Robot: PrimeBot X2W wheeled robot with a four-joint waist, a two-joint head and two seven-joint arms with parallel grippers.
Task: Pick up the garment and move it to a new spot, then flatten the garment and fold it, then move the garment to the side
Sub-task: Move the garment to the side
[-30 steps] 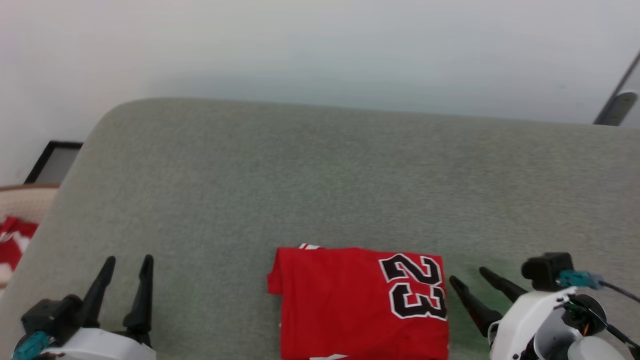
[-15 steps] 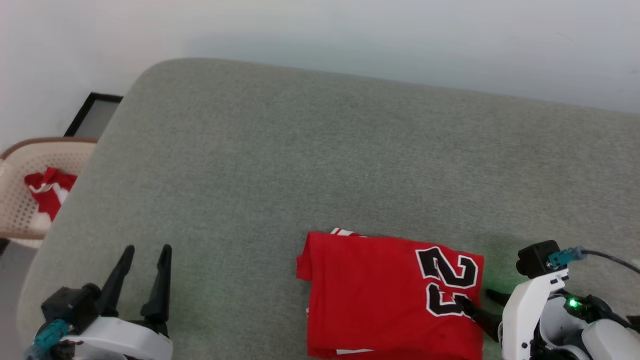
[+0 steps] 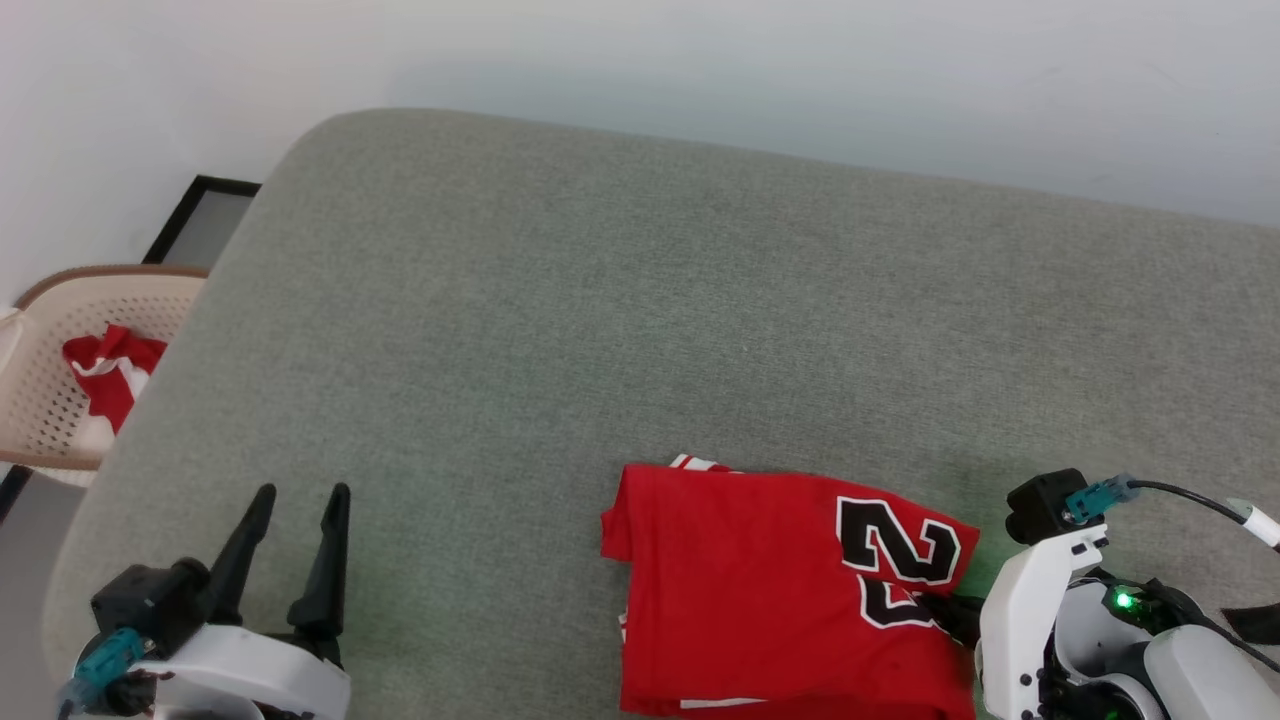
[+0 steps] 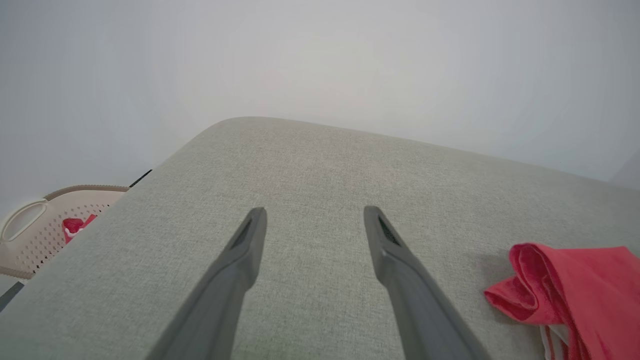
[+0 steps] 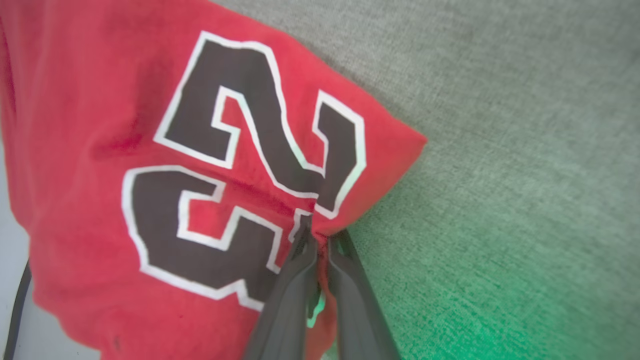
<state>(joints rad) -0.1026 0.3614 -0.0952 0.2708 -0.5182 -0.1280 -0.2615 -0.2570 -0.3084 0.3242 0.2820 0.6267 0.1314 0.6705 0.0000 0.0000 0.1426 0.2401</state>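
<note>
We see a broad grey upholstered surface (image 3: 600, 300) taking up most of the head view, with a pale wall behind it. On it, at the lower centre-right of the frame, lies the garment (image 3: 760, 590), a red shirt folded into a rough rectangle, with a black, white-outlined "23" near its right edge and a sliver of striped trim peeking out at its top-left corner. At the left edge of the frame, off the surface, stands a cream perforated basket (image 3: 100, 272) holding a red-and-white cloth (image 3: 105, 370). In the right wrist view we find the right gripper (image 5: 319, 237) with its jaws pressed together on the shirt's edge beside the number, bunching the fabric. The left gripper (image 3: 302, 490) sits at the lower left, jaws spread and holding nothing, well apart from the shirt.
</note>
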